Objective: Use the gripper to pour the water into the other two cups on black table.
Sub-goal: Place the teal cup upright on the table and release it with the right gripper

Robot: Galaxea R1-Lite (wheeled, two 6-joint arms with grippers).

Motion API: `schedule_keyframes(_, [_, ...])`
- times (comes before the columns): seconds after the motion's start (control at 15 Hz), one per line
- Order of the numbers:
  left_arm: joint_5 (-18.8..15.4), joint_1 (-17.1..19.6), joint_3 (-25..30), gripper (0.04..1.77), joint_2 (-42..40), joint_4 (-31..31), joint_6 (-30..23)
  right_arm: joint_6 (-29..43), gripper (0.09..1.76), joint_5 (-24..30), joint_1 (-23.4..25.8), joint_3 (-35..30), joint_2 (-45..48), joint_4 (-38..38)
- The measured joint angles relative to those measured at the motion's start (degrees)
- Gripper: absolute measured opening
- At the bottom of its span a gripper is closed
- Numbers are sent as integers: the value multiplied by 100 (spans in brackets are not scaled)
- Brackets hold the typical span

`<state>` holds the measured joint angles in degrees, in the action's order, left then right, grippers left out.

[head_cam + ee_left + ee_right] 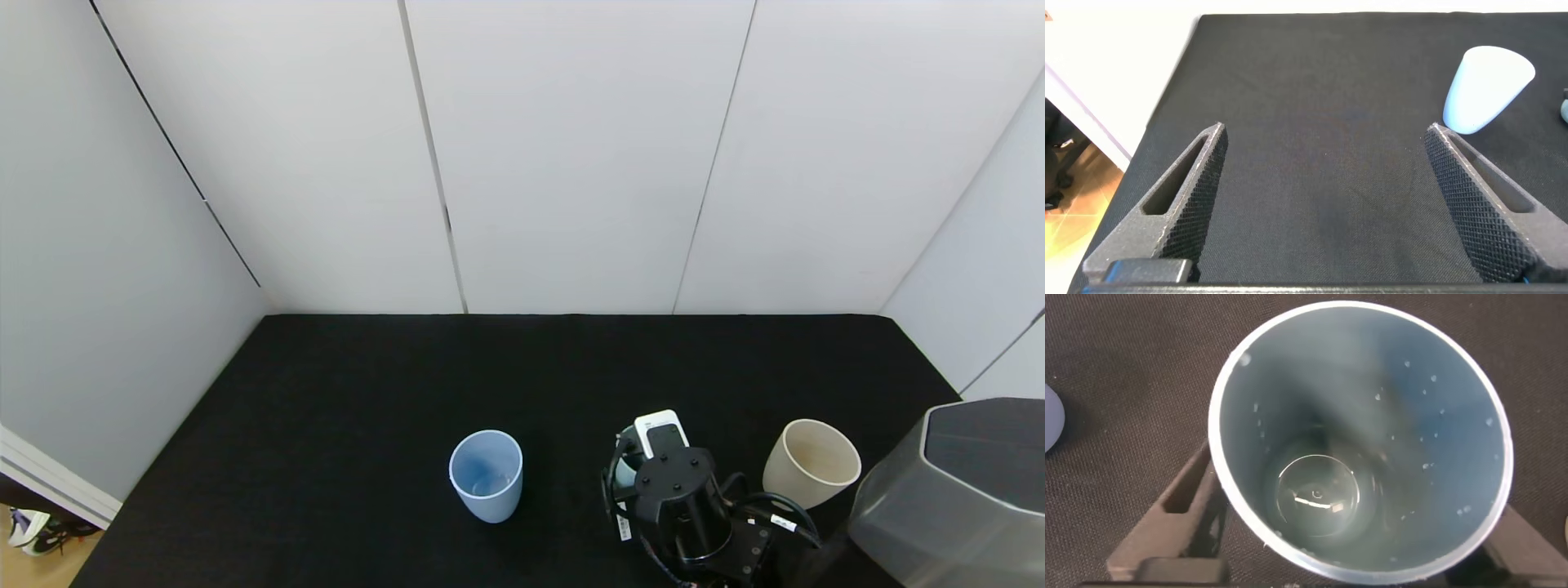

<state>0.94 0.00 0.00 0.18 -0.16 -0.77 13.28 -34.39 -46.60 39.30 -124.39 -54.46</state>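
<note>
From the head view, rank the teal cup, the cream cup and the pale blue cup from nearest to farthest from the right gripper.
1. teal cup: between the fingers of the right gripper, mostly hidden under its wrist in the head view.
2. cream cup: just to the gripper's right on the black table.
3. pale blue cup: farther off, to its left.

My right arm reaches in from 5 o'clock, wrist angled down, camera module on top. My right gripper (pixel 633 469) sits low over the black table (pixel 367 392), at about 6 o'clock in the head view. Its fingers (pixel 1180 510) are open either side of the teal cup (pixel 1360 441), cup upright between them. My left gripper (pixel 1327 192) is out of the head view; its fingers (pixel 1188 200) are spread wide, nothing between them, pointing forward over the table.
</note>
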Motion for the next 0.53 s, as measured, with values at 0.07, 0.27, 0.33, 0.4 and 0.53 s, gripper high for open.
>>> schedule_keyframes(0.07, [0,0,0,172,0,0,0,-7,149,-9,-9,-11,6,0])
schedule_keyframes(0.27, [0,0,0,172,0,0,0,-11,156,-17,-15,-30,116,18])
schedule_keyframes(0.33, [0,0,0,172,0,0,0,-18,157,-20,-15,-35,193,46])
schedule_keyframes(0.4, [0,0,0,172,0,0,-2,-44,159,-22,-13,-50,306,68])
schedule_keyframes(0.53, [0,0,0,172,0,2,0,-134,162,-33,-20,-100,610,96])
